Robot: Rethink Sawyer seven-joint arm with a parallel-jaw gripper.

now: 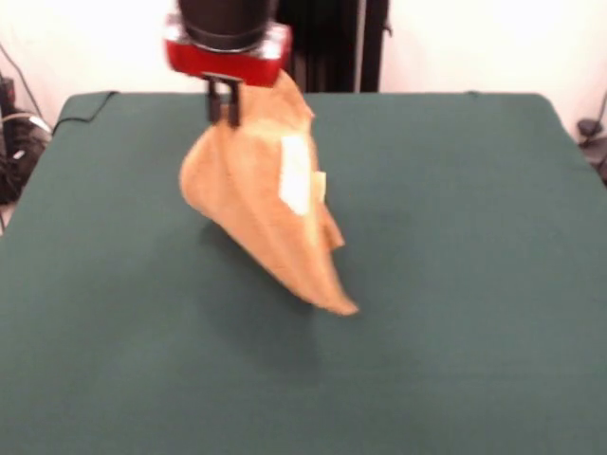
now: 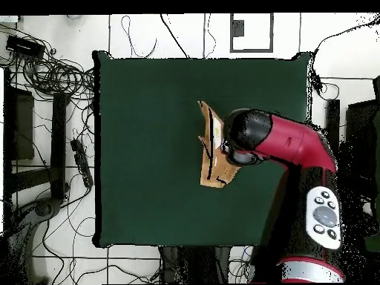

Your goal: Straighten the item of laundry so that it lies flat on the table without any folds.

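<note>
The orange-tan towel (image 1: 261, 199) hangs bunched and folded from my gripper (image 1: 224, 116), lifted above the dark green table (image 1: 455, 284). Its white care label (image 1: 295, 175) faces the front camera and its lowest corner swings toward the near right. The gripper's dark fingers are shut on the towel's top edge, below the red wrist. In the overhead view the towel (image 2: 211, 152) shows as a narrow strip beside the red arm (image 2: 286, 141), right of the table's middle (image 2: 148, 148); the gripper itself is hidden under the arm there.
Cables and dark equipment (image 2: 52, 82) lie on the floor beyond the table's left edge in the overhead view. The robot's arm comes in past the table's lower right corner.
</note>
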